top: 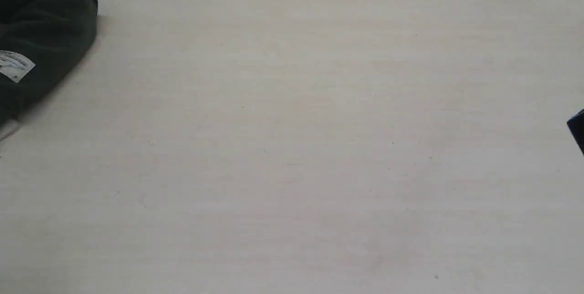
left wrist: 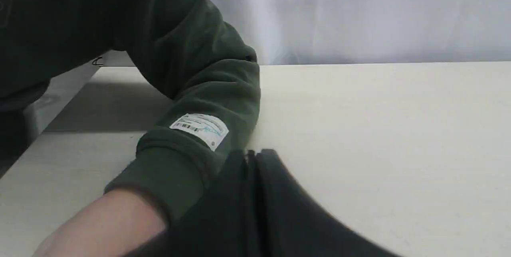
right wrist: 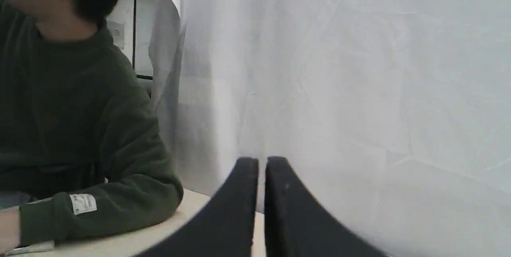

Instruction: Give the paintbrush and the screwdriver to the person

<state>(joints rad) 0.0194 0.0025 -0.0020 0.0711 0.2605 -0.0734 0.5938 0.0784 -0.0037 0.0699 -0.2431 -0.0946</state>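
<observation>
1. The person [right wrist: 72, 109]: dark hair, dark green sweater; positioned at the far left edge of the table [top: 292, 148]; head turned aside in the right wrist view.
2. The sleeve [left wrist: 199, 69]: dark green, with a ribbed cuff; forearm laid on the table top, near the far left corner in the exterior view.
3. The label [left wrist: 201, 129]: small, white, printed; fixed on the sleeve just above the cuff.
4. The hand [left wrist: 103, 225]: bare, pale, blurred; emerges from the cuff, low over the table; fingers out of frame.

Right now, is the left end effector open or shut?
Shut. The left end effector's black fingers press together, nothing visible between them.
</observation>
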